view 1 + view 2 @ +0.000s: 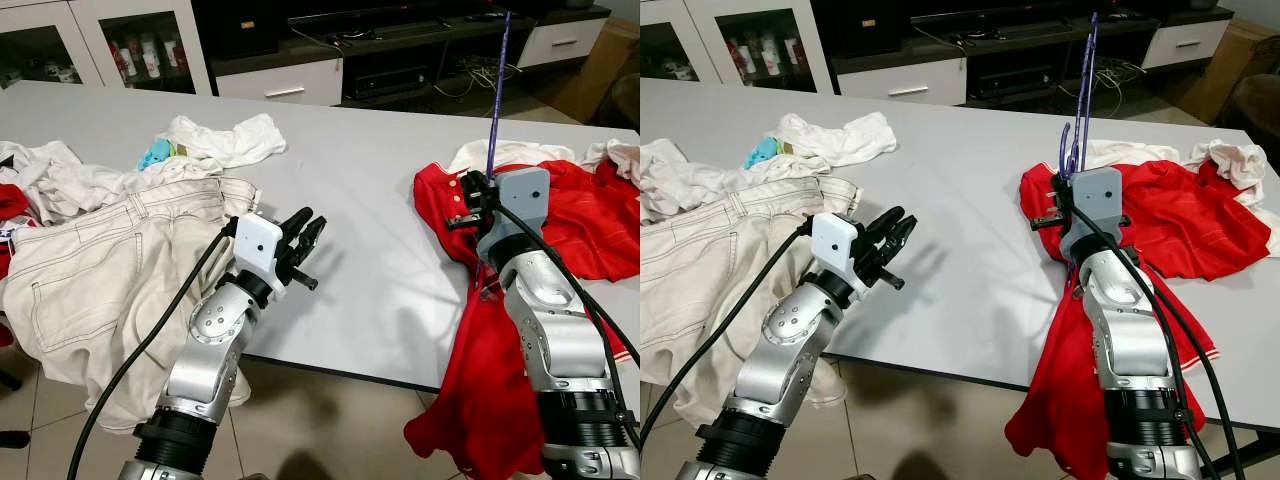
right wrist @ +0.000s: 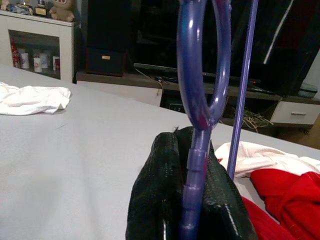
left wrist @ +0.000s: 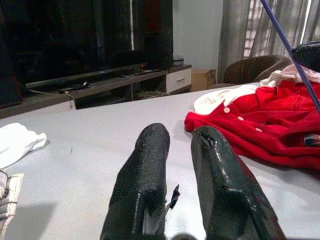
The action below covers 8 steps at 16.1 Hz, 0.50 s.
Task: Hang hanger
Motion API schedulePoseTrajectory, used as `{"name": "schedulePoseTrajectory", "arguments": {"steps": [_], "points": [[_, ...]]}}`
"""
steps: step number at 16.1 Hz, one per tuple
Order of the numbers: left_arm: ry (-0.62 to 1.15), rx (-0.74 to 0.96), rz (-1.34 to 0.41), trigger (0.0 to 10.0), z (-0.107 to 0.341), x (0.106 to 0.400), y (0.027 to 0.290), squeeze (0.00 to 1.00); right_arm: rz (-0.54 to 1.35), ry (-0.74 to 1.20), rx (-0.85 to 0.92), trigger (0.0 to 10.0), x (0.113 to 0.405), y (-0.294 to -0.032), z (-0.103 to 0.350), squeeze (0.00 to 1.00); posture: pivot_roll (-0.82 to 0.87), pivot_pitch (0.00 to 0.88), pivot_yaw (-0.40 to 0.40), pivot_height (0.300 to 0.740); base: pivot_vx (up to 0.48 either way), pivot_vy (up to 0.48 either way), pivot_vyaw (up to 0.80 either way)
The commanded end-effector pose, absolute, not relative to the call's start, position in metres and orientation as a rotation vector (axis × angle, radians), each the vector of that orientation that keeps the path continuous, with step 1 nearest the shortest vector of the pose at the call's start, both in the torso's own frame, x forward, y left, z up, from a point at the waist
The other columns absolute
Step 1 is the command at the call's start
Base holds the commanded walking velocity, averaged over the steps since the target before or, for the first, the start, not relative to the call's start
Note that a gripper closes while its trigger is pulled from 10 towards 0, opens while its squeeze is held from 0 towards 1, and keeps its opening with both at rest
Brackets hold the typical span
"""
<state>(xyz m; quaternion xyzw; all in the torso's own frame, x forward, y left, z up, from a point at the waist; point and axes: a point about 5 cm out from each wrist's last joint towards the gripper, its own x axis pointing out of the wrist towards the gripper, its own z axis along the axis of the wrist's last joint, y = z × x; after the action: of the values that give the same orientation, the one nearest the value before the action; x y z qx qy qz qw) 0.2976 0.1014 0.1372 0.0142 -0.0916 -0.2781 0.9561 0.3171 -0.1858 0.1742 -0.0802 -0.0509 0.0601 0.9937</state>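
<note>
Just above the right gripper (image 1: pixel 1068 205), a purple hanger (image 1: pixel 1086 95) stands nearly upright, its neck clamped between the two black fingers (image 2: pixel 155 200), which are pressed together on it. The hook curves just over the fingertips and a long thin arm of the hanger rises well above. This gripper sits over a red shirt (image 1: pixel 1160 225) that lies under and behind it on the grey table (image 1: pixel 970 160); part of the shirt spills down over the table's near edge beside the right arm. Just beyond the shirt, farther from the gripper, lies a white garment (image 1: pixel 1230 160).

Well apart, across a bare stretch of table, the left gripper (image 1: pixel 300 245) hovers near the table's near edge, holding nothing, its fingers (image 3: pixel 145 175) slightly apart with a narrow gap between them. Beside and behind it lie cream trousers (image 1: pixel 110 260), and farther off a pile of white clothes (image 1: pixel 215 140) with a small turquoise item (image 1: pixel 155 153).

By my judgement, the hanger is gripped and raised, but no rail or hook to hang it on can be seen. Whether the red shirt is threaded on the hanger cannot be told. The next move probably calls for carrying the hanger, kept upright, to a hanging place, with the hook free to catch.
</note>
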Motion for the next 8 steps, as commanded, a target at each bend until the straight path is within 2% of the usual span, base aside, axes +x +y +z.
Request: {"name": "schedulePoseTrajectory", "arguments": {"steps": [1, 2, 4, 8], "points": [[-0.187, 0.046, -0.558, 10.0, 0.1366, 0.2983, 0.1017, 0.00, 0.119, -0.104, -0.147, 10.0, 0.3141, -0.1841, 0.1745, 0.00, -0.10, 0.000, 0.019, 0.740, 0.000, 0.000, 0.00], [-0.187, 0.047, -0.559, 10.0, 0.1365, 0.2981, 0.1016, 0.00, 0.119, -0.103, -0.145, 10.0, 0.3139, -0.1836, 0.1741, 0.00, -0.10, 0.000, 0.019, 0.740, 0.000, 0.000, 0.00], [-0.184, 0.050, -0.561, 10.0, 0.1356, 0.2978, 0.1007, 0.00, 0.117, -0.099, -0.141, 10.0, 0.3136, -0.1835, 0.1734, 0.00, -0.10, 0.000, 0.021, 0.740, 0.000, -0.287, 0.00], [-0.186, 0.052, -0.565, 10.0, 0.1354, 0.2986, 0.0996, 0.00, 0.113, -0.098, -0.143, 10.0, 0.3132, -0.1847, 0.1737, 0.00, -0.11, 0.000, 0.023, 0.740, 0.000, -0.422, 0.00]]}}
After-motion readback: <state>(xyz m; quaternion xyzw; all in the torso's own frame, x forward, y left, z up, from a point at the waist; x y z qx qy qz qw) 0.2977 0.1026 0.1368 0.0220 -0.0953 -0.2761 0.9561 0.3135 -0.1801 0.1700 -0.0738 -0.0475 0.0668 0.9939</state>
